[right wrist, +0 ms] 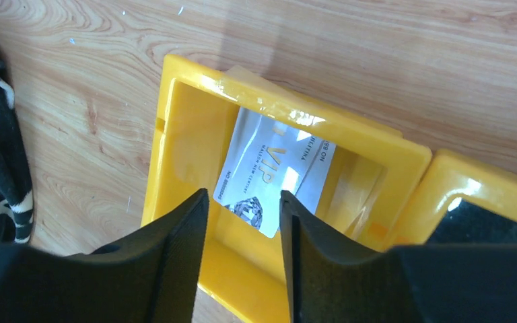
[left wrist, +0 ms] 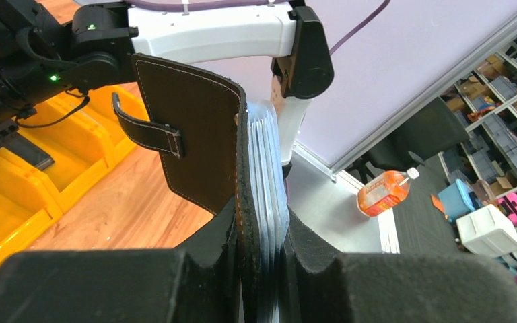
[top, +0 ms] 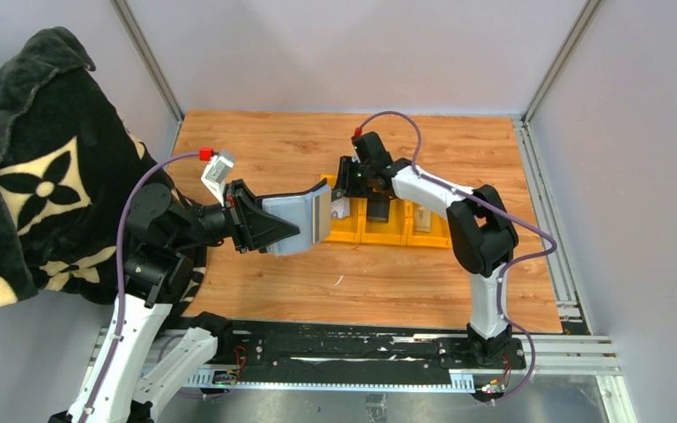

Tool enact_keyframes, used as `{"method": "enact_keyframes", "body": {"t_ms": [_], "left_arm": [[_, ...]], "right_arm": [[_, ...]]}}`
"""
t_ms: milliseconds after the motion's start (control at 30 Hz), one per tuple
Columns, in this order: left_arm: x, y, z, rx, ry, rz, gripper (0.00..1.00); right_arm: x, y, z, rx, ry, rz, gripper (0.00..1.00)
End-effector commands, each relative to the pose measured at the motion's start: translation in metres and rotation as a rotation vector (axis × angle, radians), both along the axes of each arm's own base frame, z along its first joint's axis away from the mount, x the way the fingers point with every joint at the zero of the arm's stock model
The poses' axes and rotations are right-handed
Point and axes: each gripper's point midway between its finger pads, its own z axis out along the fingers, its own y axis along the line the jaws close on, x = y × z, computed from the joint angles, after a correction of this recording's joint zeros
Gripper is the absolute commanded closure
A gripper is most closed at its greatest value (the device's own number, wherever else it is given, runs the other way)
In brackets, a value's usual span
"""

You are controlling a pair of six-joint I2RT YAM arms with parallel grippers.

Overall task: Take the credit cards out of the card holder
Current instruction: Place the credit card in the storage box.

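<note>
- The overhead view is bright and evenly lit by soft, diffuse light from above; the wooden table (top: 335,282) carries only faint, soft-edged shadows under the arms, and the frame is sharp throughout
- The black blanket (top: 44,167) at the left sinks into near-solid dark, so little of its pile shows
- In the right wrist view, white glare streaks the glossy rim of the yellow bin (right wrist: 188,128); the card (right wrist: 269,168) inside has a sheen, but its print is still legible
- The right gripper (right wrist: 243,196), close to the lens, is soft and underexposed
- In the left wrist view, the left gripper (left wrist: 261,222) blurs into a dark mass along the bottom, the stitching on the card holder (left wrist: 202,128) is crisp, and the room beyond is bright and slightly washed out
</note>
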Motion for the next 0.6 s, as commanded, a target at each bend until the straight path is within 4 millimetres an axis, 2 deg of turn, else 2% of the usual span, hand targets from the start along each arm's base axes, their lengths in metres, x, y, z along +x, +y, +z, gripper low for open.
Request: {"method": "enact_keyframes", "body": {"t_ms": [0, 67, 167, 233, 267, 333, 433, 567], "left_arm": [[-0.007, 0.002, 0.020, -0.028, -0.062, -0.007, 0.97], [-0.007, 0.001, 0.021, -0.033, -0.058, -0.009, 0.97], [-0.008, 0.001, 0.025, -0.045, -0.064, -0.013, 0.97], [-0.009, 0.001, 0.029, -0.056, -0.071, -0.012, 0.97], [-0.009, 0.001, 0.032, -0.062, -0.076, -0.013, 0.98], [-0.011, 0.002, 0.036, -0.070, -0.089, -0.014, 0.98], [-0.013, 0.002, 0.039, -0.079, -0.103, -0.017, 0.98], [-0.020, 0.004, 0.057, -0.122, -0.144, -0.023, 0.98]], "right_arm": [[-0.002, -0.003, 0.048, -0.015, -0.102, -0.014, 0.51], [-0.006, -0.002, 0.071, 0.007, -0.148, -0.001, 0.47], [-0.017, 0.002, 0.117, 0.083, -0.214, 0.029, 0.42], [-0.034, 0.007, 0.154, 0.196, -0.257, 0.078, 0.31], [-0.045, 0.006, 0.169, 0.243, -0.269, 0.088, 0.27], [-0.073, 0.005, 0.207, 0.398, -0.330, 0.151, 0.25], [-0.111, -0.003, 0.250, 0.636, -0.401, 0.207, 0.22], [-0.171, -0.018, 0.284, 0.896, -0.428, 0.354, 0.20]]}}
